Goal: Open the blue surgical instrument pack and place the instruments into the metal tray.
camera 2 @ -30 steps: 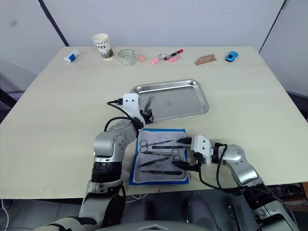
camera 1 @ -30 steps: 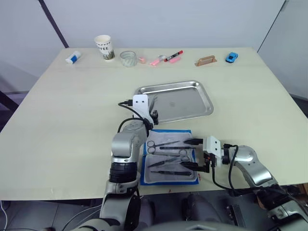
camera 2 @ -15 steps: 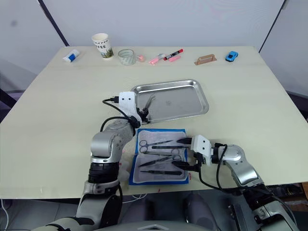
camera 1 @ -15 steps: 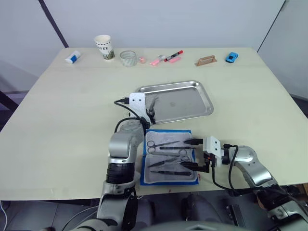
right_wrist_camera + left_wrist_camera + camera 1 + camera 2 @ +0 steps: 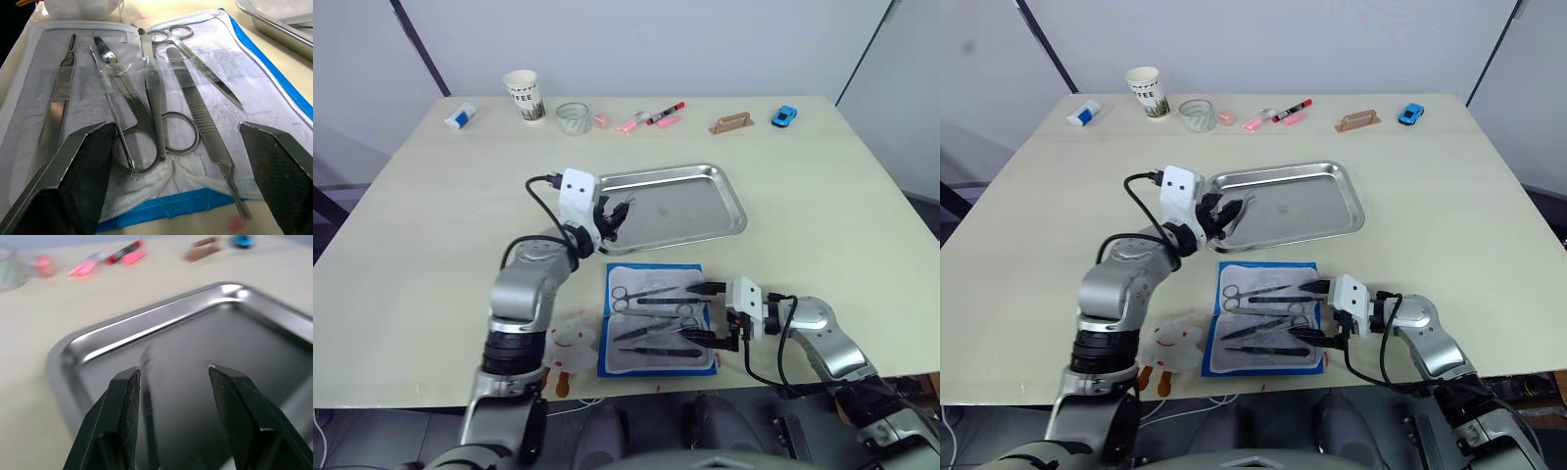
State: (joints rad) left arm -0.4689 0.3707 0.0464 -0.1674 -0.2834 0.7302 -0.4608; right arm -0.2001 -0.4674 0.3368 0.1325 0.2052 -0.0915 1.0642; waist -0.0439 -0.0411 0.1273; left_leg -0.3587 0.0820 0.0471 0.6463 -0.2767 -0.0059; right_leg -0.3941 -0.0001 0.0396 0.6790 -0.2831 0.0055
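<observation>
The left gripper (image 5: 611, 217) hovers over the left end of the metal tray (image 5: 724, 186), its two black fingers (image 5: 124, 418) spread apart with nothing between them; in its wrist view a thin dark tool (image 5: 146, 401) lies on the tray floor just beyond them, blurred, so what kind it is cannot be made out. The right gripper (image 5: 707, 313) sits low at the right edge of the blue surgical instrument pack (image 5: 658, 367), its fingers wide apart and empty, one near the pack's far side and one near its near side. The pack lies opened flat on the table (image 5: 431, 225), just in front of the tray and apart from it, pale lining up with a blue border around it. On the lining lie the instruments (image 5: 146, 93), side by side under clear film: two pairs of scissors (image 5: 168, 129) with their ring handles at opposite ends, flat-handled tools on both sides. A white plush toy (image 5: 570, 338) rests against the pack's left edge. Along the far side of the table stand a paper cup (image 5: 523, 95), a roll of clear tape (image 5: 573, 118), pink and red markers (image 5: 651, 117), a small tube (image 5: 461, 117), a brown handle-shaped piece (image 5: 733, 123) and a blue toy car (image 5: 784, 117).
</observation>
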